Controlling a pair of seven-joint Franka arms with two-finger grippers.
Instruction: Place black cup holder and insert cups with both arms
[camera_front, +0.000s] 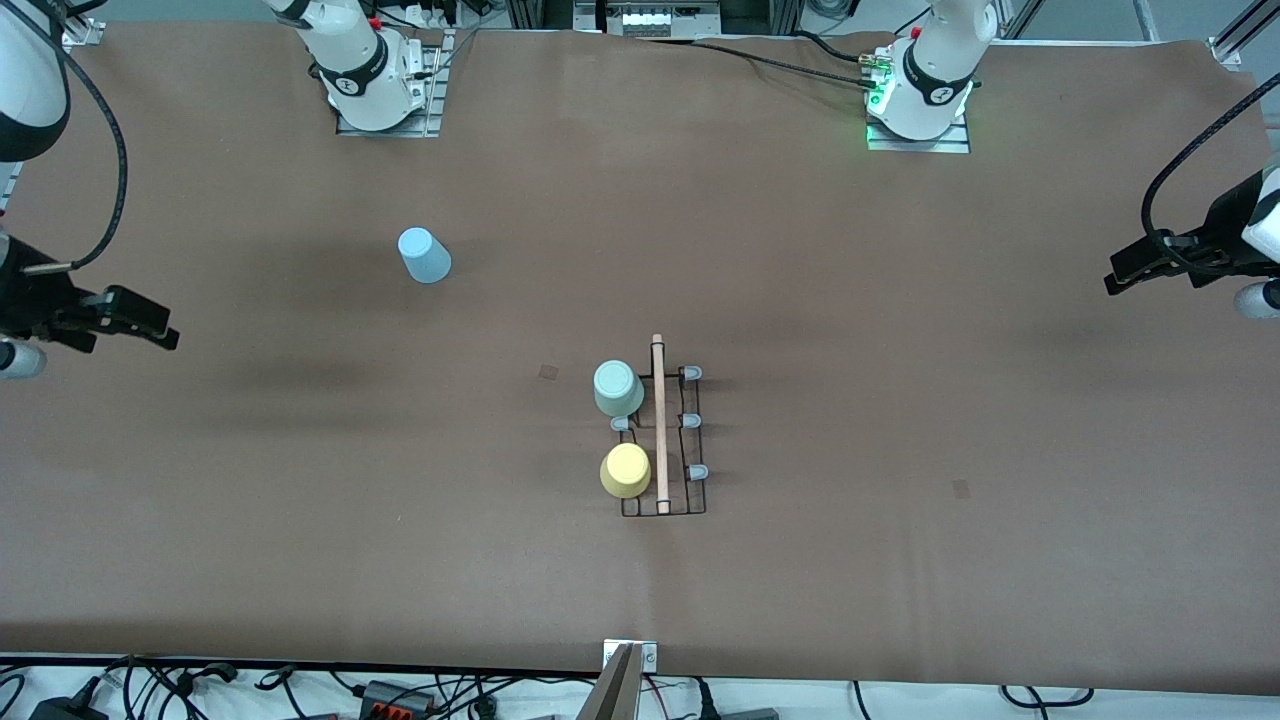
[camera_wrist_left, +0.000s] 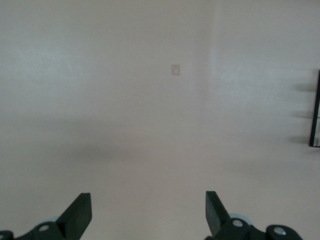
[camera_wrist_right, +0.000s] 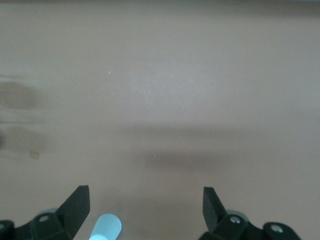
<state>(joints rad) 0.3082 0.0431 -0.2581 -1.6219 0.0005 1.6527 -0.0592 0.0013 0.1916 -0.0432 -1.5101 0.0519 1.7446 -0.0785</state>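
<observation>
Released jaws are held wide on both grippers, left (camera_wrist_left: 145, 215) and right (camera_wrist_right: 145, 212), above brown table (camera_front: 900, 330).
Black cup holder (camera_front: 695, 495) is seen at centre, light blue cup (camera_front: 425, 256) at ten o'clock.

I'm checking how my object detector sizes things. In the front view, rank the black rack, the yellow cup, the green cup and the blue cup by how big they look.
1. Black rack, clearly largest.
2. Green cup, yellow cup and blue cup: they look about alike, so no ranking.

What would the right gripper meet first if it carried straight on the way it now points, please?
Probably only bare table: the open right gripper faces plain brown cloth. The light blue cup sits at the view's edge, seemingly outside that line.
</observation>
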